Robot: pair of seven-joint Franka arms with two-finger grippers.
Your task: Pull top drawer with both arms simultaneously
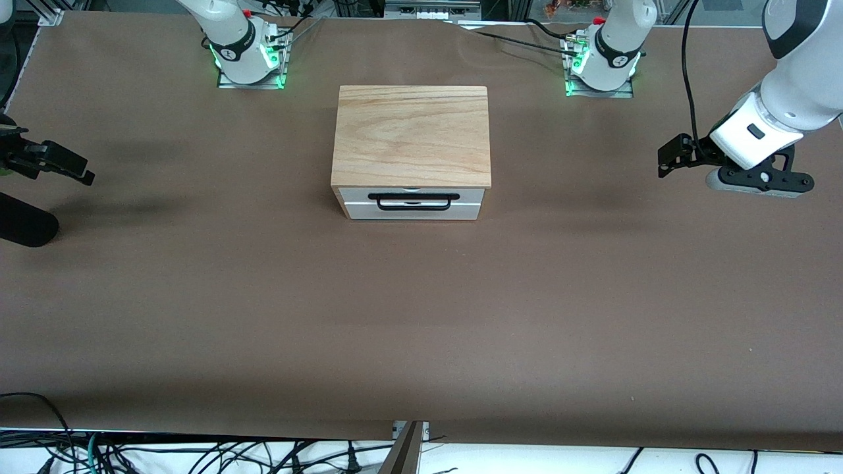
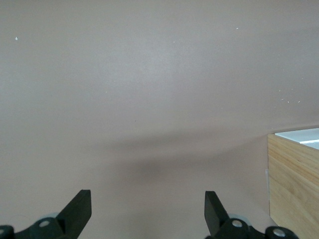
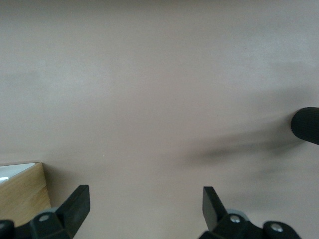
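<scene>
A box with a light-oak top slab stands mid-table. Its top drawer has a white front and a thin black wire handle, faces the front camera and sits pushed in. My left gripper hangs open over bare table toward the left arm's end, well apart from the box. My right gripper hangs open over bare table toward the right arm's end. Nothing lies between either pair of fingers. Each wrist view catches only a wooden corner of the box.
A brown mat covers the table. A black cylinder juts in at the right arm's end, just below my right gripper in the front view. Cables trail along the table's front edge.
</scene>
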